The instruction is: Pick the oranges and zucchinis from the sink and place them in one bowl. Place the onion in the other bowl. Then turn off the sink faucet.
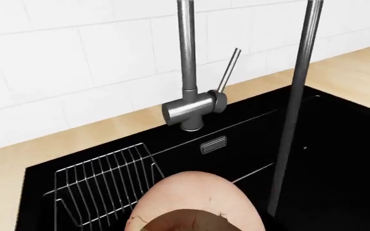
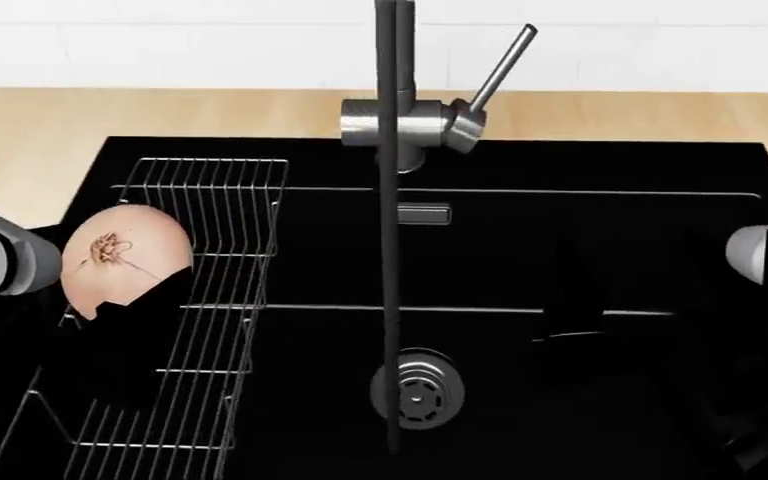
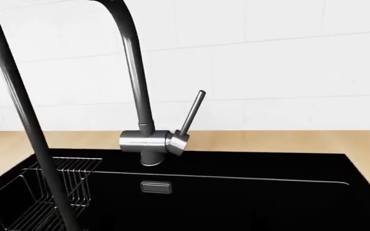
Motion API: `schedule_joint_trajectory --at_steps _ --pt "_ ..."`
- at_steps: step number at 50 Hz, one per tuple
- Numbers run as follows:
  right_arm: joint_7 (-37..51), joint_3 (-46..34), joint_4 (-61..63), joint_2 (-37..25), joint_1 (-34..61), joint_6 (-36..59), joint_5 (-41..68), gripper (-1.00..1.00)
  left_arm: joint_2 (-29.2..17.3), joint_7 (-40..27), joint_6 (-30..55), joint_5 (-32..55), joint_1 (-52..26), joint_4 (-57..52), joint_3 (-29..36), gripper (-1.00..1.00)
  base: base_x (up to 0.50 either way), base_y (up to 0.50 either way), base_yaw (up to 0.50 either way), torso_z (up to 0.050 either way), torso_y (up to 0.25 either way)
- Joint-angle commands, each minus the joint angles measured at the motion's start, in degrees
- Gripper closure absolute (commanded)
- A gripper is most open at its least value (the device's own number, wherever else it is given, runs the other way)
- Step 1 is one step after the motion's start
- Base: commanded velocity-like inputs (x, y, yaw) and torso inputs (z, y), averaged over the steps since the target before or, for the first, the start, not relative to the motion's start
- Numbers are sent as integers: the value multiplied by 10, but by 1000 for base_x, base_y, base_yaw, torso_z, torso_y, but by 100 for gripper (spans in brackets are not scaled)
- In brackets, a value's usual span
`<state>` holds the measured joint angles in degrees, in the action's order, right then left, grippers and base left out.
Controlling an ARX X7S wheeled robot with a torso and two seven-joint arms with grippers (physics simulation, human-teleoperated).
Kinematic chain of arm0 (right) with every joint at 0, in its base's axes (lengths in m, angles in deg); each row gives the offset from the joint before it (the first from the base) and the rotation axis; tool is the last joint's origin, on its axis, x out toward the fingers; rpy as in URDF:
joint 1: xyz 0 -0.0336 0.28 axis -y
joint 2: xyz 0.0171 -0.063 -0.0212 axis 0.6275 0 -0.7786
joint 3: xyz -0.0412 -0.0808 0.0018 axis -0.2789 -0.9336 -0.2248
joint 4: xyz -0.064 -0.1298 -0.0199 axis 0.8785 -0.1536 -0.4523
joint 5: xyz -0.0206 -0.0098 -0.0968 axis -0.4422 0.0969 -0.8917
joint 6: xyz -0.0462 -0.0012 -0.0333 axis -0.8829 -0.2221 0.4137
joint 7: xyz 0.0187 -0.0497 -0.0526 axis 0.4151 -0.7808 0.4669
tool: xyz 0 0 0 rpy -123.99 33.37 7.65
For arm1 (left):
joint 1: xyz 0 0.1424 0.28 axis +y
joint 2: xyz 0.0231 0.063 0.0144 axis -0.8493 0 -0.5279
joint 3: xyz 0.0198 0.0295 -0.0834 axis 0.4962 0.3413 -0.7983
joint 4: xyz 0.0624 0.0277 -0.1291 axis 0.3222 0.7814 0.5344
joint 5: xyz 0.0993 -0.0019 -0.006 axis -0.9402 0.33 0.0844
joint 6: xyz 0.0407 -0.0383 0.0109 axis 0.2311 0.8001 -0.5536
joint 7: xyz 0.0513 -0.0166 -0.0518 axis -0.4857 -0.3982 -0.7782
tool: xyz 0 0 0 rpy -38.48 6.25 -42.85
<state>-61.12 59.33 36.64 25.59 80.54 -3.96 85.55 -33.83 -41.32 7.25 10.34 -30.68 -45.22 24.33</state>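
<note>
The onion (image 2: 124,250), a pale tan bulb with a brown root tuft, is held in my left gripper (image 2: 120,302) above the wire rack at the left side of the black sink (image 2: 624,230). It fills the near edge of the left wrist view (image 1: 194,202). The sink faucet (image 2: 411,125) stands at the back rim, with its lever (image 2: 504,62) tilted up and to the right. It also shows in the left wrist view (image 1: 190,109) and the right wrist view (image 3: 150,142). My right gripper (image 2: 574,310) is a dim dark shape over the right half of the basin. Oranges, zucchinis and bowls are out of view.
A wire dish rack (image 2: 224,260) lies along the sink's left side. The round steel drain (image 2: 415,390) sits mid-basin, and the overflow slot (image 2: 424,212) is on the back wall. The tall dark spout pipe (image 2: 391,300) crosses the middle. Wooden counter (image 2: 37,130) and white tiles surround the sink.
</note>
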Motion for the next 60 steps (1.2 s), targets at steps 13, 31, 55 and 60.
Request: schedule_joint_trajectory --at_steps 13,31,55,60 --pt "-5 7 1 5 -11 -12 -6 -100 -7 -2 -27 16 17 -7 -19 100 0 500 0 0 0" --pt "-3 7 2 4 -12 -13 -5 -100 -18 -2 -38 20 27 -8 -27 100 0 500 0 0 0" --pt "-3 6 1 5 -19 -15 -1 -100 -19 -2 -39 24 28 -6 -30 100 0 500 0 0 0" --pt "-4 7 0 5 -24 -18 -3 -100 -19 -1 -41 23 31 -5 -30 100 0 500 0 0 0"
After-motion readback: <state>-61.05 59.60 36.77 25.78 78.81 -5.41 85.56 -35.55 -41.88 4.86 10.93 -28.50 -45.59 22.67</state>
